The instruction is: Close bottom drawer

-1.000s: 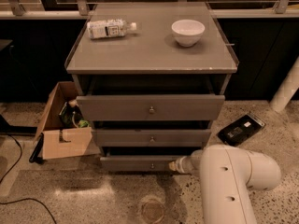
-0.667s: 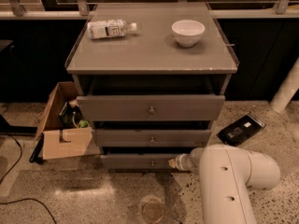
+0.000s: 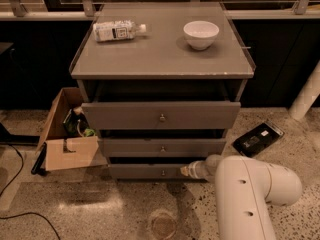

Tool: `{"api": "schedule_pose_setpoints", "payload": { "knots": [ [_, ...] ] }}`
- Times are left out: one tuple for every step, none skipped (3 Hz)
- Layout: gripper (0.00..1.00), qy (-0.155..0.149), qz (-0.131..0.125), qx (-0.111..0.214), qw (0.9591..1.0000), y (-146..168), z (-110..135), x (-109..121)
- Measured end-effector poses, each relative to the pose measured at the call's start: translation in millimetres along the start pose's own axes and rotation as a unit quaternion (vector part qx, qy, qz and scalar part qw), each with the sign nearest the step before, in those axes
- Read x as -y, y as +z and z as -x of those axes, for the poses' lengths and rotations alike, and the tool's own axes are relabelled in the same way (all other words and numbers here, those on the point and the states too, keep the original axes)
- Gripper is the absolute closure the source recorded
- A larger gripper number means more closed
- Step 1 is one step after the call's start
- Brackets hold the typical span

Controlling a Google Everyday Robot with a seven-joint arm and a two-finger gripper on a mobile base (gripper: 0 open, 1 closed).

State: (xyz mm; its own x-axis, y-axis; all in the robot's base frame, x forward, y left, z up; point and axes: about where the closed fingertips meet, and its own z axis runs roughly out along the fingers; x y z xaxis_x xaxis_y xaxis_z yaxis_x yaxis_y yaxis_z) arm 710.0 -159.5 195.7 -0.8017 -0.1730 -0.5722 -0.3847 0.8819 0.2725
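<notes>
The grey cabinet (image 3: pixel 160 64) has three drawers. The bottom drawer (image 3: pixel 145 171) is the lowest, with a slim grey front and a small round knob (image 3: pixel 162 173); it stands slightly out from the cabinet. The middle drawer (image 3: pixel 162 147) and the taller top drawer (image 3: pixel 160 115) also stand a little out. My white arm (image 3: pixel 250 194) reaches in from the lower right. My gripper (image 3: pixel 189 170) is at the right part of the bottom drawer's front, close to or touching it, right of the knob.
A plastic bottle (image 3: pixel 119 30) lies on the cabinet top, and a white bowl (image 3: pixel 201 34) stands there. An open cardboard box (image 3: pixel 67 131) with items sits left of the cabinet. A black device (image 3: pixel 258 139) lies on the floor at right. A cable (image 3: pixel 20 216) runs lower left.
</notes>
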Motion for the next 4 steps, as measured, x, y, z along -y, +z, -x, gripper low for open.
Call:
{"api": "schedule_pose_setpoints", "payload": {
  "knots": [
    [0.73,0.000,0.000,0.000,1.0000,0.0,-0.2,-0.1],
    [0.52,0.001,0.005,0.001,1.0000,0.7,-7.1,-4.3],
    [0.27,0.014,0.012,0.007,0.9998,-5.0,-28.2,-8.1],
    [0.04,0.026,0.012,0.014,0.9995,-14.9,-44.8,-9.4]
  ]
}}
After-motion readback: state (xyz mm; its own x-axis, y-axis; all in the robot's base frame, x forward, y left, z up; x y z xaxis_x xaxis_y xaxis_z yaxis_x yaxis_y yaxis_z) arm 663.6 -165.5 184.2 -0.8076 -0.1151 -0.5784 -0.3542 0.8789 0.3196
